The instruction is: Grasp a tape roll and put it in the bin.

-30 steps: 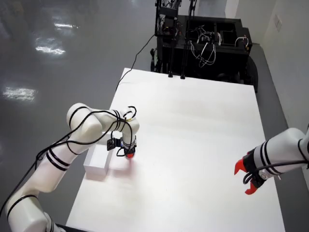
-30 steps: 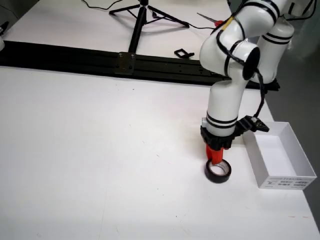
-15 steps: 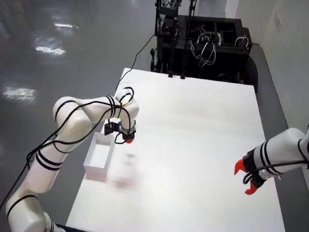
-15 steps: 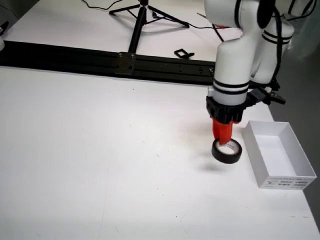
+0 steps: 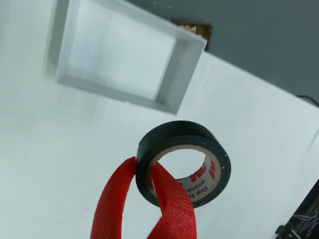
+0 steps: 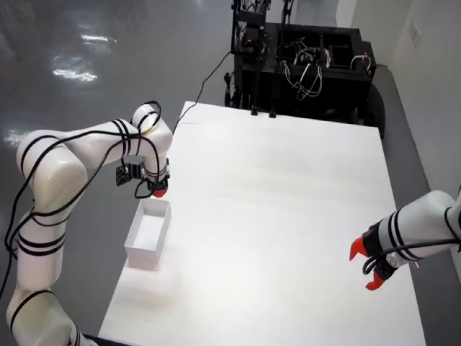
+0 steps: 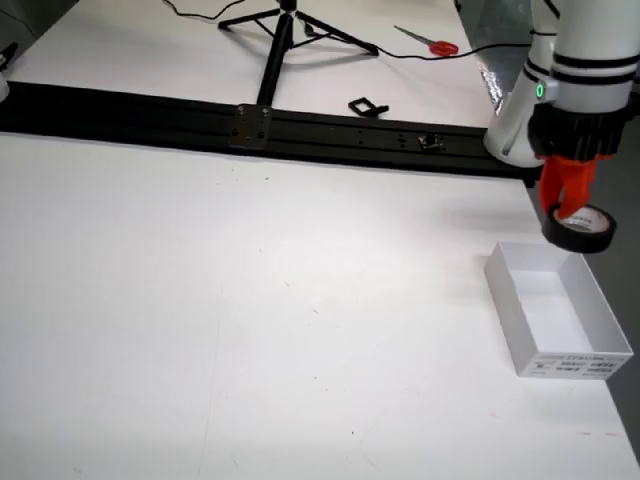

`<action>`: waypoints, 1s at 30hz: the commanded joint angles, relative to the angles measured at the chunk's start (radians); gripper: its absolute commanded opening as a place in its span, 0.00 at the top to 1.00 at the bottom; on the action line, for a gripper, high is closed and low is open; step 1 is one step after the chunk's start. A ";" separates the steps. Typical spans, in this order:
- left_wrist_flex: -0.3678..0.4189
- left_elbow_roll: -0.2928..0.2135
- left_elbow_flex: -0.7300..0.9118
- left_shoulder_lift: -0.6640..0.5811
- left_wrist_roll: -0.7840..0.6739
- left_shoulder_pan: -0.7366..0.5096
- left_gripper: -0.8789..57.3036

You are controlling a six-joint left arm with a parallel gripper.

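A black tape roll [image 5: 175,132] with a brown core and red print hangs in my gripper [image 5: 143,168]. The red fingers [image 5: 172,199] are shut on its wall, one inside the ring and one outside. The white rectangular bin [image 5: 182,74] lies on the white table, ahead of the roll in the wrist view. In the front view the gripper [image 7: 566,200] holds the tape roll [image 7: 582,231] in the air just over the far end of the bin [image 7: 505,295]. The overhead view shows the gripper [image 6: 158,190] next to the bin's [image 6: 137,225] far end, near the table's left edge.
A second white arm with a red gripper [image 6: 367,268] hangs at the table's right side. A black equipment rack [image 6: 302,58] stands behind the table. A black rail [image 7: 300,125], a tripod [image 7: 280,30] and red scissors [image 7: 435,45] lie beyond the far edge.
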 commanded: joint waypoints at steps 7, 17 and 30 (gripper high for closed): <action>0.111 0.022 0.137 -0.166 0.018 0.121 1.00; 0.101 0.025 0.137 -0.161 0.011 0.095 1.00; 0.062 0.025 0.137 -0.158 0.011 0.067 0.73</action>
